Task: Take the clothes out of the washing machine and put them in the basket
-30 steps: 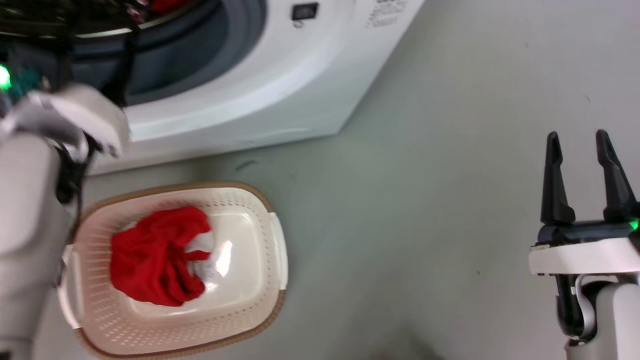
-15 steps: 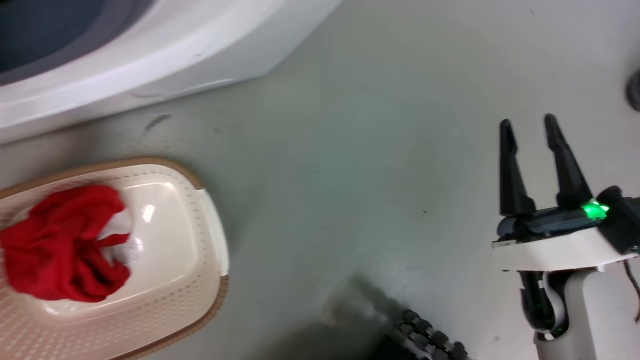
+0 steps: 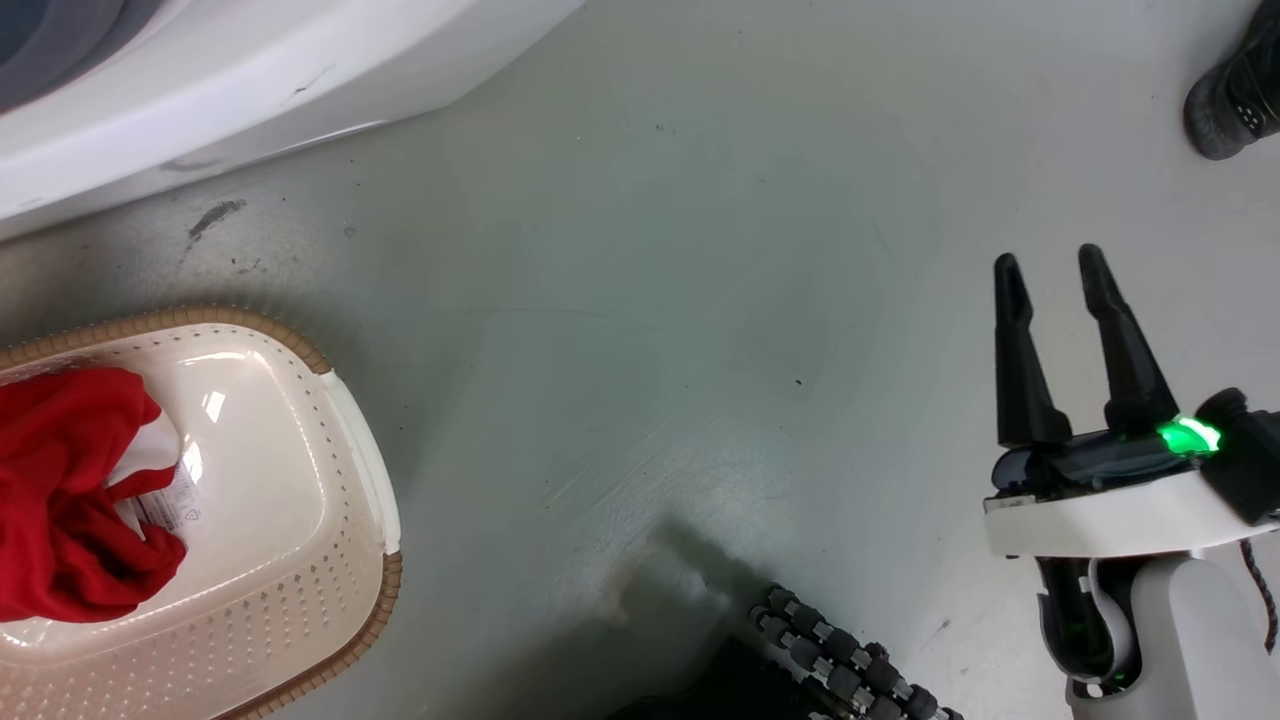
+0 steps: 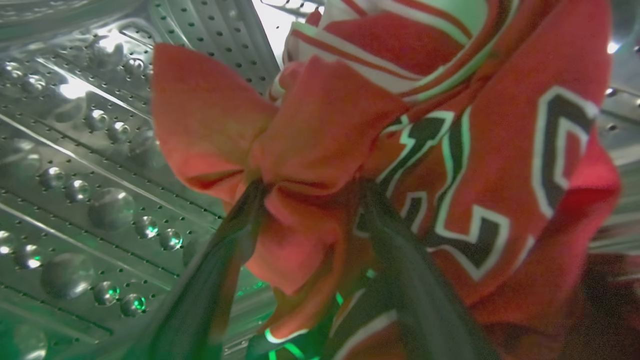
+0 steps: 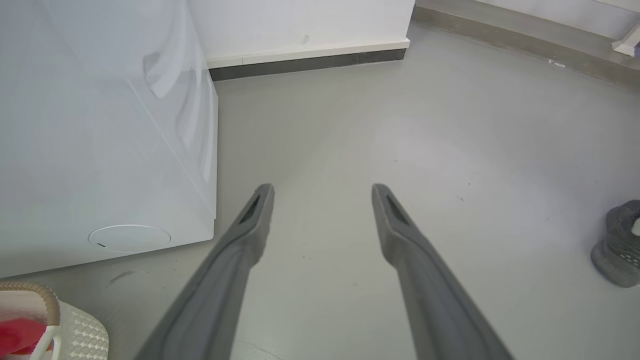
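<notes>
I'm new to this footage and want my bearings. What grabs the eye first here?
The red jersey with black-and-white lettering, bunched between the left pincer's fingers inside the perforated steel drum. Next, a red garment lying in the cream basket on the floor beside the washing machine. The right pincer hangs open over bare floor, a grey shoe off to its right.

Grey glossy floor, scuffed and smudged in places. White wall with dark skirting strip. Dark shoe at right.
</notes>
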You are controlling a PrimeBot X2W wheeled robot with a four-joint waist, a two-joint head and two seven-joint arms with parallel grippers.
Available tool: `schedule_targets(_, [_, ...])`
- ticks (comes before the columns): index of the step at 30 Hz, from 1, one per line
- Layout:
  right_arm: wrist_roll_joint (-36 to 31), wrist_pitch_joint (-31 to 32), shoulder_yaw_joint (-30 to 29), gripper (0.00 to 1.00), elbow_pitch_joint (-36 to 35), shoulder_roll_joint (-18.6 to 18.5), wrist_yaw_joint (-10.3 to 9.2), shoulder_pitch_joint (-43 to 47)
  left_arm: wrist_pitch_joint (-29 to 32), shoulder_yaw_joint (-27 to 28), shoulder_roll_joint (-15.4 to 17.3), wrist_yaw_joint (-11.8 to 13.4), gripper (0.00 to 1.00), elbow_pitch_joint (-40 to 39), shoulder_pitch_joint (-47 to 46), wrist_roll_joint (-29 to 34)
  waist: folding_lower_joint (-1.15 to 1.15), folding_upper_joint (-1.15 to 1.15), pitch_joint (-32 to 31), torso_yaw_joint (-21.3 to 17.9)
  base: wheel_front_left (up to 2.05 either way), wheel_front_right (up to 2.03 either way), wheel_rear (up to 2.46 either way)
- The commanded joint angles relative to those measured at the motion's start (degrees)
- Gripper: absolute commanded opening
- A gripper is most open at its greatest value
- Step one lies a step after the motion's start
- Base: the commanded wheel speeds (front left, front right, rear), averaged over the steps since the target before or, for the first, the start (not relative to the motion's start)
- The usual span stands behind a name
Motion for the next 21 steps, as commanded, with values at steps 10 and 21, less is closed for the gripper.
schedule_targets(10, [-0.30, -0.14, 0.01, 1.00, 0.11, 0.06, -0.04, -1.13, -4.02, -2.29, 0.66, -0.19, 0.00, 2.23, -0.27, -0.29, -0.01, 0.00, 0.46, 0.42, 0.00, 0.00, 0.00])
schedule_targets(21, [-4.33, -0.14, -3.75, 1.00, 0.57, 0.06, -0.04, -3.65, -24.67, -3.80, 0.91, -0.18, 0.00, -2.02, 3.54, -4.00, -0.01, 0.00, -4.19, 4.69, 0.00, 0.00, 0.00])
